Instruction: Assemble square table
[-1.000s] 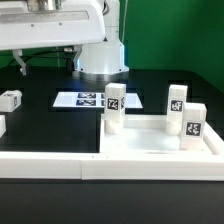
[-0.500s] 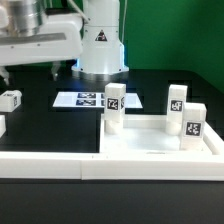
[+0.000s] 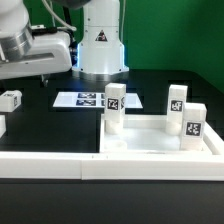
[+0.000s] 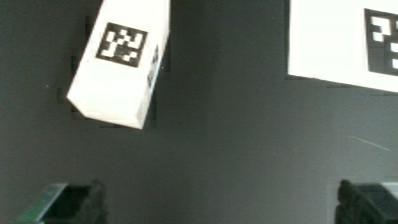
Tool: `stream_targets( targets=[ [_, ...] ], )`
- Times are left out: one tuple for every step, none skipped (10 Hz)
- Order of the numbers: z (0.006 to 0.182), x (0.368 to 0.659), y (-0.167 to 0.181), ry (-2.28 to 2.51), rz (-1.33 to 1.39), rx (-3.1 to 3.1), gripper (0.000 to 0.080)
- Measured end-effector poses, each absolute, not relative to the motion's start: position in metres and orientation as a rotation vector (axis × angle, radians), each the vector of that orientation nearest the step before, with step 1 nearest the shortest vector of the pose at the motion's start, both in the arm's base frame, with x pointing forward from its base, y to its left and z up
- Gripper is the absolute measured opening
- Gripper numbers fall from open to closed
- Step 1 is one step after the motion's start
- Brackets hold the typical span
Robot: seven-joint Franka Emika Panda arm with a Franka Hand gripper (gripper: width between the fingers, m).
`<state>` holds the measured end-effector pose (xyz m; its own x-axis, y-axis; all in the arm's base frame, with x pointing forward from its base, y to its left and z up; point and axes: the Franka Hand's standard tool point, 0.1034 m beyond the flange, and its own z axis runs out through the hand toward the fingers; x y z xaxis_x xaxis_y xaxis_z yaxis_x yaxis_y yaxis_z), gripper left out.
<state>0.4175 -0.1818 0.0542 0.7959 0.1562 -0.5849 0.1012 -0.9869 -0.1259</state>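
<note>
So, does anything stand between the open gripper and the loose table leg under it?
Nothing visible does. In the wrist view only bare black table separates the gripper from the table leg; the marker board lies off to one side.

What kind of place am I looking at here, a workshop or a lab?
Most likely a robotics lab test bench. A white robot arm stands on a black table, loose white legs carry printed black-and-white tags, and a flat marker board lies beside them.

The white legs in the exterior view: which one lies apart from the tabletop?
The leg at the exterior view's far left, lying on the black table. The other three stand upright on the square tabletop.
</note>
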Motion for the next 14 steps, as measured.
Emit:
stream_targets(
  targets=[
    [0.04,0.402,-0.206,-0.076,1.107,-2.881,0.0649],
    [0.031,0.397,-0.231,-0.068,1.271,-2.856,0.0649],
    [0.028,0.399,-0.23,0.024,1.371,-2.847,0.0649],
    [0.027,0.4,-0.224,0.054,1.352,-2.828,0.0649],
    [0.027,0.399,-0.227,0.056,1.352,-2.832,0.0649],
    [0.027,0.399,-0.227,0.056,1.352,-2.832,0.0649],
    [0.027,0.399,-0.227,0.056,1.352,-2.832,0.0649],
    [0.03,0.401,-0.22,0.061,1.346,-2.836,0.0649],
    [0.044,0.399,-0.193,0.037,1.322,-2.834,0.0649],
    [0.049,0.378,-0.181,0.04,1.339,-2.802,0.0649],
    [0.041,0.362,-0.186,0.078,1.391,-2.763,0.0649],
    [0.038,0.358,-0.189,0.084,1.404,-2.756,0.0649],
    [0.035,0.357,-0.194,0.068,1.387,-2.764,0.0649],
    [0.035,0.354,-0.201,0.072,1.384,-2.76,0.0649]
  ],
)
